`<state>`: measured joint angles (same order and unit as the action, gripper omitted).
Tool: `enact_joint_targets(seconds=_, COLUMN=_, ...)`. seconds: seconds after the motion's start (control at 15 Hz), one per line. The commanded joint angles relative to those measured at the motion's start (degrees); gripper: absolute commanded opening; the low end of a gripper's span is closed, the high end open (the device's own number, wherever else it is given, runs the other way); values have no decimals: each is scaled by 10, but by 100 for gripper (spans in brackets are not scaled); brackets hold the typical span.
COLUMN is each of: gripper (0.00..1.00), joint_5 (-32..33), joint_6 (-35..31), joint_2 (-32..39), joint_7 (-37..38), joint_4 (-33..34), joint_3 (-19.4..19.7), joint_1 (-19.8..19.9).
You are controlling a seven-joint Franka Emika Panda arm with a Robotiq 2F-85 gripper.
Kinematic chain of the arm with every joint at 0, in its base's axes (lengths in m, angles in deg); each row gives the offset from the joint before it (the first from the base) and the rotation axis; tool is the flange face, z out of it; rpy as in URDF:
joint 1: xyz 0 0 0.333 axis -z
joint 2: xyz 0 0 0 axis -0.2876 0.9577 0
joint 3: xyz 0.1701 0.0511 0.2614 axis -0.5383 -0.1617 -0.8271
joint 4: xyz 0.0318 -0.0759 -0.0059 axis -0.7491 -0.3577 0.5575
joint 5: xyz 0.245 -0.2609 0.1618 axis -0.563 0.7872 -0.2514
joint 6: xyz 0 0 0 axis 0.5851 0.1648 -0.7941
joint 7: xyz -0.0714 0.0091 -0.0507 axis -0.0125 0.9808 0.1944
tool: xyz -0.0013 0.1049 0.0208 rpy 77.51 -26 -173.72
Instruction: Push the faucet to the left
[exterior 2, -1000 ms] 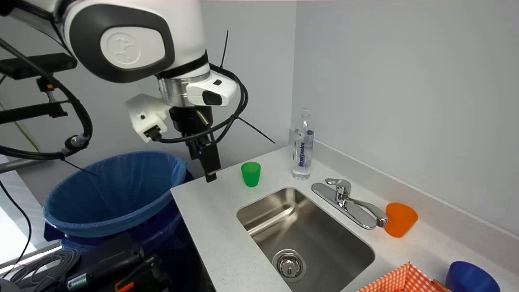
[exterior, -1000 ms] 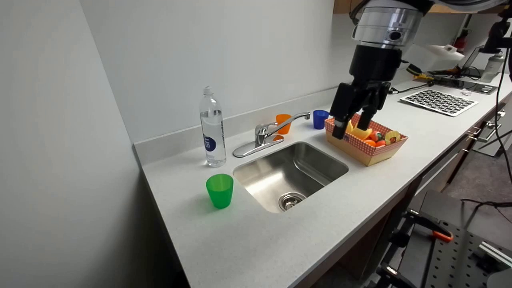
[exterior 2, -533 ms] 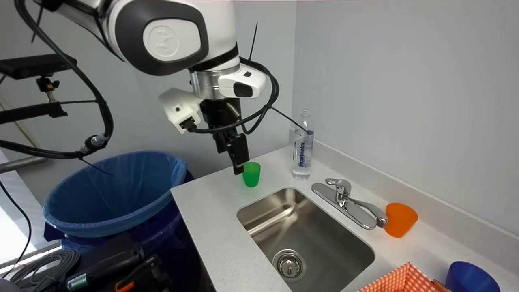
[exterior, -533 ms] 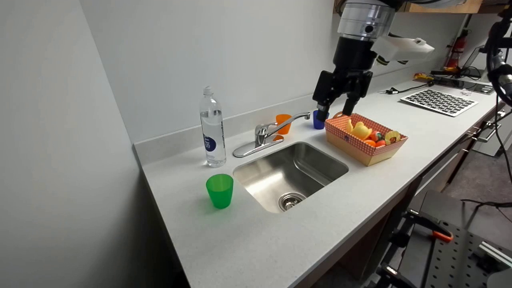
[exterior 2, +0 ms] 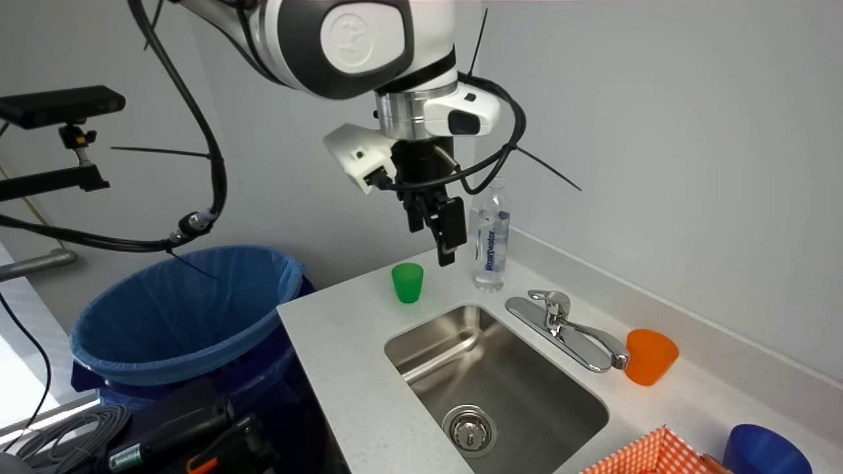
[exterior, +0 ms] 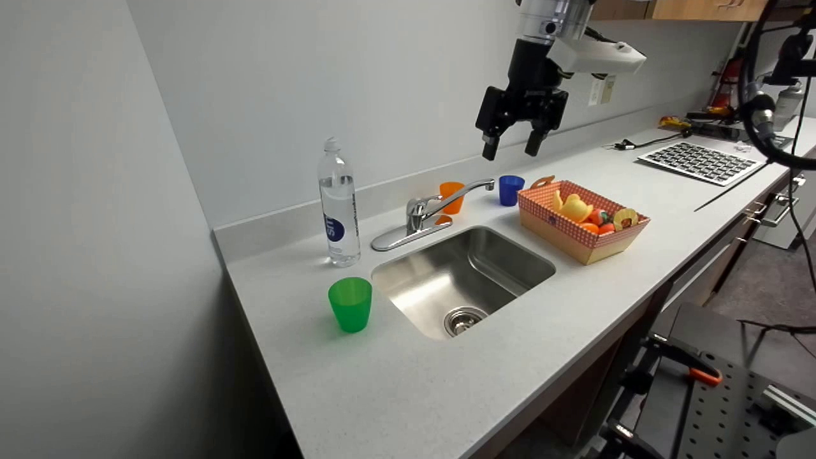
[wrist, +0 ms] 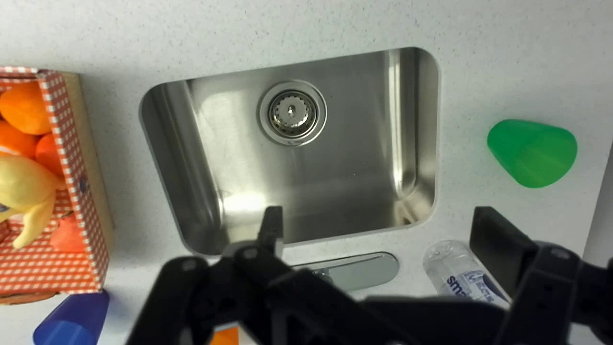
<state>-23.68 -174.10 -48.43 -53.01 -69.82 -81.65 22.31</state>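
Observation:
The chrome faucet [exterior: 415, 218] stands behind the sink in both exterior views, upright on its oval base plate [exterior 2: 556, 324]. Its spout [exterior: 472, 187] reaches along the back of the counter, with the spout's end beside the orange cup [exterior 2: 650, 357]. In the wrist view only part of the faucet's base plate [wrist: 366, 272] shows; the gripper's body hides the rest. My gripper [exterior: 512, 150] is open and empty, raised in the air above the counter and apart from the faucet. Its two fingers stand wide apart in the wrist view [wrist: 378, 218].
A water bottle [exterior: 340, 204] stands beside the faucet base. A green cup [exterior: 350, 306] is left of the sink [exterior: 463, 280]. A blue cup [exterior: 510, 190] and a checkered basket of toy fruit [exterior: 567, 236] stand on the opposite side. A lined bin [exterior 2: 184, 316] stands beyond the counter end.
My arm and gripper have moved left and up in the exterior view with the basket of fruit, and rightward and slightly up in the view with the bin. The faucet has not moved.

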Motion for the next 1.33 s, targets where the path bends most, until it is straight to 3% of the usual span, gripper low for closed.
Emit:
enact_joint_targets(seconds=0.0, gripper=100, joint_5=9, joint_6=-2, joint_2=42, joint_7=23, joint_4=58, joint_3=10, joint_1=5)
enact_joint_targets(seconds=0.93, gripper=100, joint_5=1, joint_6=2, joint_2=35, joint_7=13, joint_4=52, joint_3=16, joint_1=-2)
enact_joint_targets(seconds=1.27, gripper=100, joint_5=0, joint_6=-2, joint_2=77, joint_7=-25, joint_4=87, joint_3=29, joint_1=3)
